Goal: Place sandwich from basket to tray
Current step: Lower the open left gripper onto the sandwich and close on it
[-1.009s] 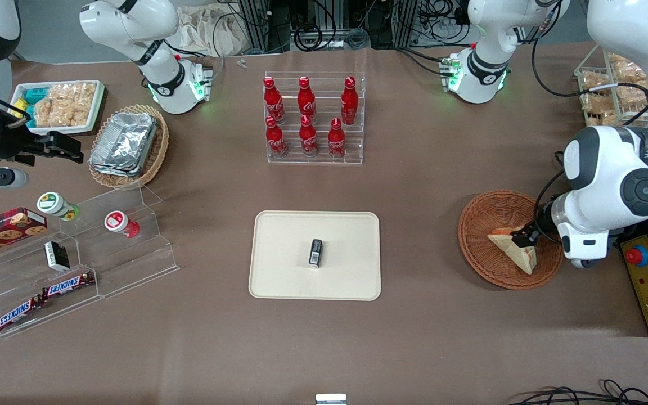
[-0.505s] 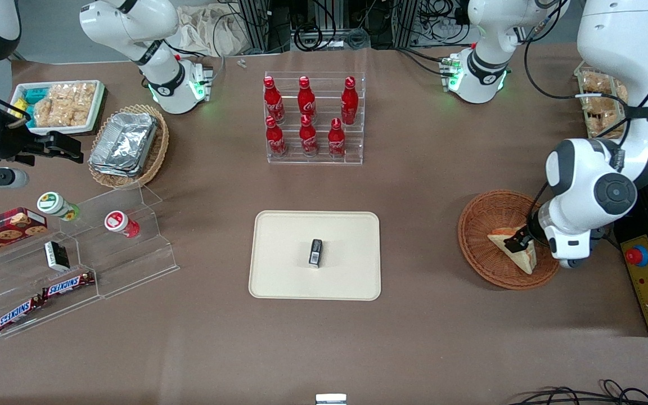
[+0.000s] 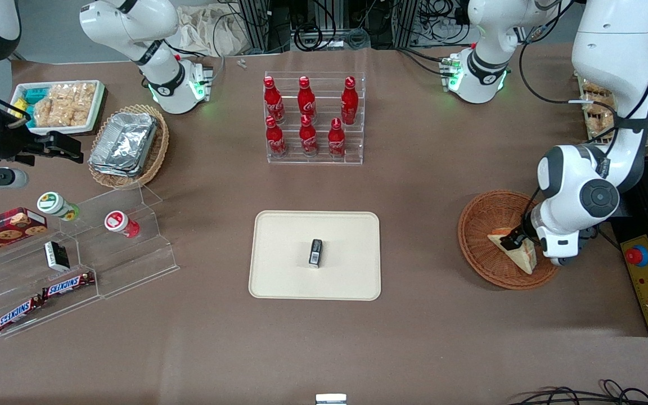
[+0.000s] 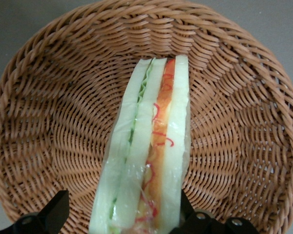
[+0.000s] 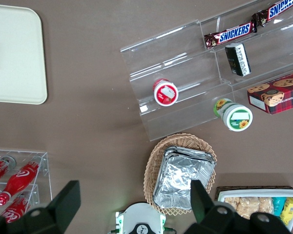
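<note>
The sandwich [image 3: 524, 258], a white bread wedge with red and green filling, lies in the round reddish-brown wicker basket [image 3: 481, 225] toward the working arm's end of the table. My gripper [image 3: 511, 242] is down in the basket, open, with its jaws on either side of the sandwich. In the left wrist view the sandwich [image 4: 151, 146] runs between the black fingers [image 4: 56, 213]. One finger is against the bread; the other stands a little apart from it. The basket's weave [image 4: 53, 122] fills that view. The cream tray [image 3: 279, 236] lies mid-table with a small black packet [image 3: 315, 252] on it.
A clear rack of red bottles [image 3: 313, 118] stands farther from the front camera than the tray. A control box with a red button [image 3: 647, 281] sits beside the basket. An acrylic snack stand [image 3: 76, 253], an oval basket of foil trays [image 3: 127, 146] and a white snack tray [image 3: 59, 104] lie toward the parked arm's end.
The left arm has come down lower in the basket. The gripper has shifted a little along the sandwich toward the tray. The sandwich has not moved.
</note>
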